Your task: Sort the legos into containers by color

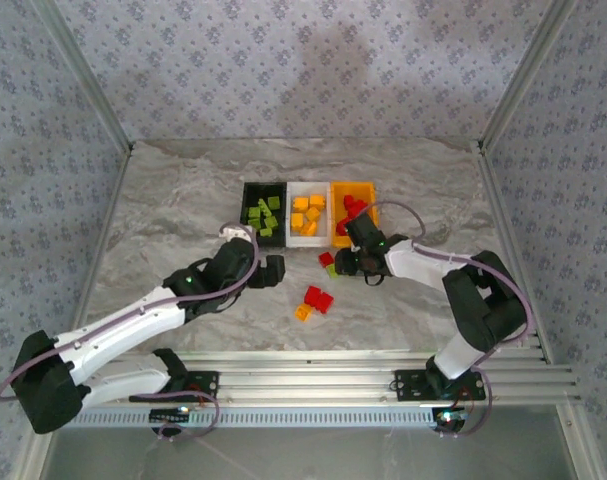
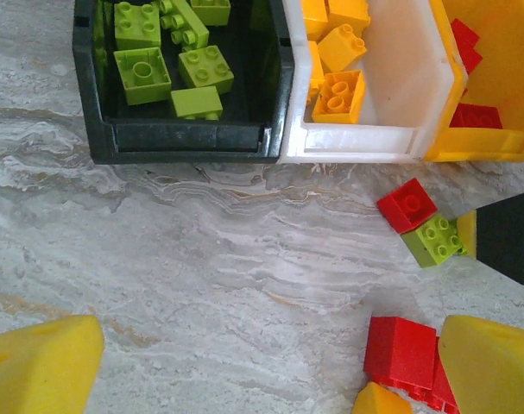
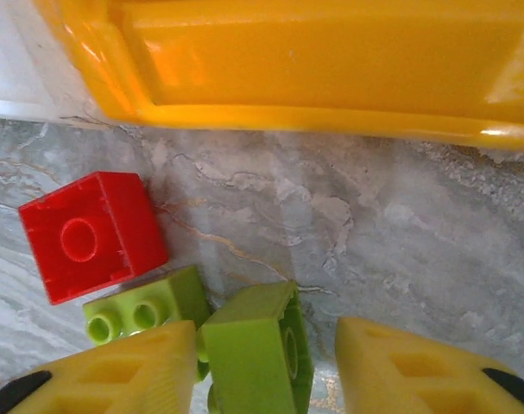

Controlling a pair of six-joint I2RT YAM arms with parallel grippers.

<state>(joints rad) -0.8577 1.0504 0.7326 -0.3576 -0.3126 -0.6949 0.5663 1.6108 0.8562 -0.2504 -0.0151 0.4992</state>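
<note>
Green legos lie in the black container (image 1: 264,190), orange ones in the white container (image 1: 306,238), red ones in the orange-yellow container (image 1: 367,187). My right gripper (image 3: 266,371) straddles a tilted green lego (image 3: 255,345); the left finger (image 3: 123,371) touches it and a gap shows at the right finger (image 3: 408,366). Beside it lie another green lego (image 3: 141,310) and a red lego (image 3: 91,235). My left gripper (image 2: 266,371) is open over bare table, with a red lego (image 2: 401,349) and an orange lego (image 2: 381,402) by its right finger (image 2: 490,366).
The three containers stand side by side at the table's middle back. A red pair (image 1: 318,298) and an orange lego (image 1: 303,313) lie in front of them. Metal frame posts and patterned walls border the marble table (image 1: 163,200).
</note>
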